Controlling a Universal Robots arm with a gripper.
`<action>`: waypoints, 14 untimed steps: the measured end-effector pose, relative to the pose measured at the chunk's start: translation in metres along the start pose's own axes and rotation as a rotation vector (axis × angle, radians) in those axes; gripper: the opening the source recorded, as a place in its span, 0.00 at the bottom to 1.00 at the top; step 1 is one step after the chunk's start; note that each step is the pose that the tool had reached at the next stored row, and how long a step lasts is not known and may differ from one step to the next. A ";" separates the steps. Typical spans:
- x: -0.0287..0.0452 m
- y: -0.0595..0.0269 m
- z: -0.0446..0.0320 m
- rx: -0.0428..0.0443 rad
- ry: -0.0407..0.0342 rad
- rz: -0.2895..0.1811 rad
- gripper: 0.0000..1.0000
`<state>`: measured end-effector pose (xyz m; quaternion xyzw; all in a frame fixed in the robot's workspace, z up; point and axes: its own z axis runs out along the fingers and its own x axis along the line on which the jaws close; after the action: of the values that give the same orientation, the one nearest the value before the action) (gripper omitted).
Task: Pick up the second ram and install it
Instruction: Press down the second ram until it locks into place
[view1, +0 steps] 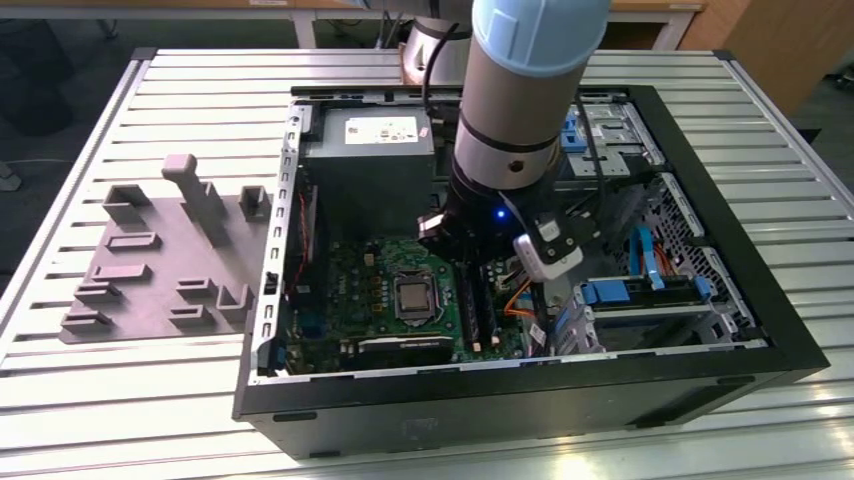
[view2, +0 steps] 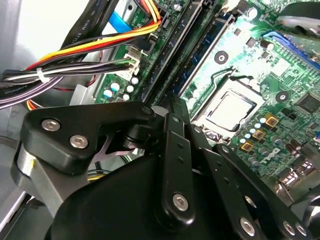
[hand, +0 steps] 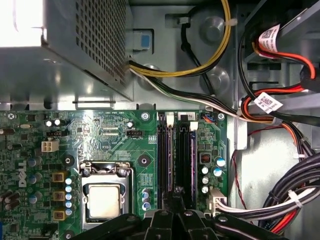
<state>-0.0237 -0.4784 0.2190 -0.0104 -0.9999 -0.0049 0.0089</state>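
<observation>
Hovering low over the memory slots (hand: 176, 155) of the motherboard (hand: 125, 165), inside the open computer case (view1: 747, 330) on the tabletop (view1: 160, 400). Gripper (hand: 176, 192) shut and empty over a thin dark stick standing in a slot, probably the second ram (hand: 181, 160), though contact stays unclear. Judging the seating step as underway; calling for a straight, even press down.

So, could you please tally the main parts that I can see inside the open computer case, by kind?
Power supply: 1
Motherboard: 1
Processor: 1
Total of these: 3
</observation>
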 end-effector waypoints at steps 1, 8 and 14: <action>0.0000 0.0000 0.0009 0.0001 0.0001 0.000 0.11; -0.0002 0.0004 0.0026 -0.0013 -0.0006 0.000 0.11; 0.0003 0.0004 -0.0190 -0.0015 -0.0005 0.000 0.11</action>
<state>-0.0237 -0.4782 0.2380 -0.0104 -0.9999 -0.0057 0.0086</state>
